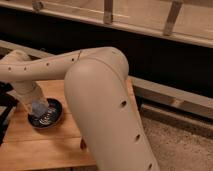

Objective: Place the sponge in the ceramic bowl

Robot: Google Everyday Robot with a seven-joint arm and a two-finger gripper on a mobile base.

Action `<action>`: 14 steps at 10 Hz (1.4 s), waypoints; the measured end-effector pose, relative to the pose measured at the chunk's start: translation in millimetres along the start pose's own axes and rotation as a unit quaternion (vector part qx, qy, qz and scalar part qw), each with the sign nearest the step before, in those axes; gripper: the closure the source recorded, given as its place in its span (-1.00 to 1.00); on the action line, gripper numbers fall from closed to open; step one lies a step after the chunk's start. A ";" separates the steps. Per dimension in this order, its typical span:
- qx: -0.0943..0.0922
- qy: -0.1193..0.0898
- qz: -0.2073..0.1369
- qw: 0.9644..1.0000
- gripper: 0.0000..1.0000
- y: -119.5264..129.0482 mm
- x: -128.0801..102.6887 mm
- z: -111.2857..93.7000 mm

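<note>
The ceramic bowl [54, 118], dark and glossy with faint rings inside, sits on the left part of a wooden table [45, 147]. The sponge [38, 106], a small pale-blue block, is over the bowl's left inner side, right at the tip of my gripper [36, 104]. The gripper reaches down from the left over the bowl's left rim. Whether the sponge rests on the bowl or hangs above it cannot be told. My large beige arm fills the middle of the view and hides the table's right part.
A dark object [5, 112] stands at the table's left edge, close to the bowl. Behind the table runs a grey ledge [165, 92] under a black wall. Speckled floor [185, 145] lies to the right.
</note>
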 end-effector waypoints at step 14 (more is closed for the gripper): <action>-0.004 -0.011 0.000 1.000 -0.16 -6.7 -16.3 10.2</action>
